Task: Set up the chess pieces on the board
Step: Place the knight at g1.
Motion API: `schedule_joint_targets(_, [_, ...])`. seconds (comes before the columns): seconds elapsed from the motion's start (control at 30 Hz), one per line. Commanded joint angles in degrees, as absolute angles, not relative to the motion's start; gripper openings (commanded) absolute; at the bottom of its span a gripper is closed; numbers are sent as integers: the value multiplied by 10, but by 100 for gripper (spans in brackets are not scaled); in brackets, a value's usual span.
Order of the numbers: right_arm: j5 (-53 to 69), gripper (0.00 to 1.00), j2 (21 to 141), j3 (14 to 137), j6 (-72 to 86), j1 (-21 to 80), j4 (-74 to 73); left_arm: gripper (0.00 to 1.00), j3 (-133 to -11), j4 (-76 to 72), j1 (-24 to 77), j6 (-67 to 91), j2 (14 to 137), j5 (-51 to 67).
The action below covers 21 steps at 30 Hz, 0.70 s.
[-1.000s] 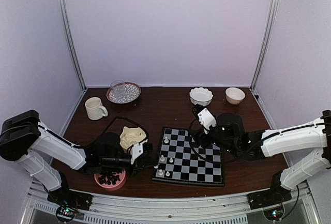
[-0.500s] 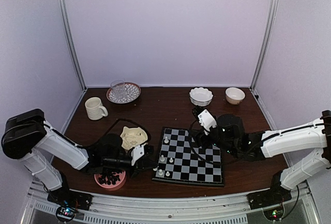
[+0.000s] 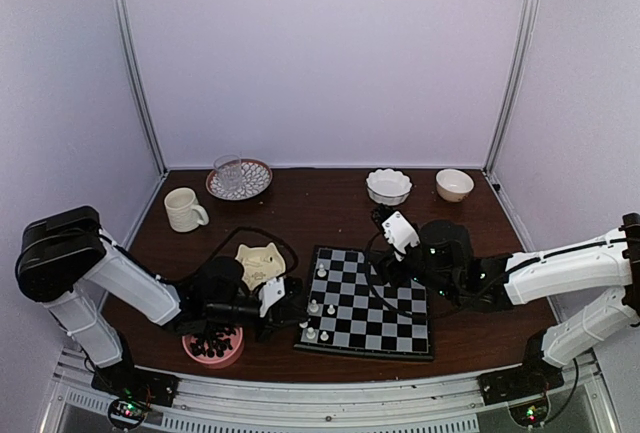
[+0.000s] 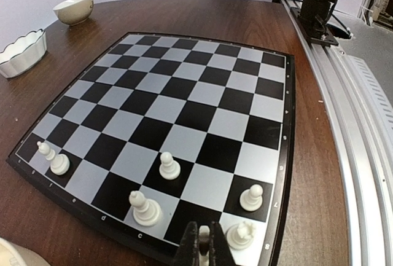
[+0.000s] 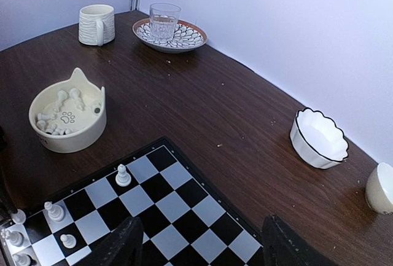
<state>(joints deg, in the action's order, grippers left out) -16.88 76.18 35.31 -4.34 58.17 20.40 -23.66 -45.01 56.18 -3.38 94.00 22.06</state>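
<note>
White chess pieces (image 4: 169, 166): five stand on the board (image 3: 385, 318), all bunched at its 9 o'clock edge in the top view. The other squares are bare. More white ones are in the cream cat bowl (image 5: 69, 138) at 10 o'clock off the board, and dark ones in the pink bowl (image 3: 226, 357) at 8 o'clock.

Risks:
- The left gripper (image 4: 203, 249) is low over the edge rank, with a neighbour piece (image 4: 239, 234) just beside it at 3 o'clock in the wrist view. Opening or lifting off could clip and topple it.
- Can't tell if the held piece (image 4: 204, 235) is centred on a square. Released on a line, it would straddle two squares.

The left fingers (image 4: 186, 252) are nearly closed, pinching the held piece upright. The right gripper (image 5: 206, 250) hovers at the board's 1 o'clock edge. The right fingers (image 5: 126, 244) are spread wide, holding nothing.
</note>
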Motion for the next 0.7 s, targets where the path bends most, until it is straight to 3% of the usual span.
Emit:
schedule_joint_targets(0.0, [-177, 69, 758, 351, -45, 584, 212, 0, -261, -488, 558, -32, 959, 241])
schedule_joint_targets(0.67, [-171, 69, 759, 353, -45, 584, 211, 0, -299, -489, 558, -26, 1001, 241])
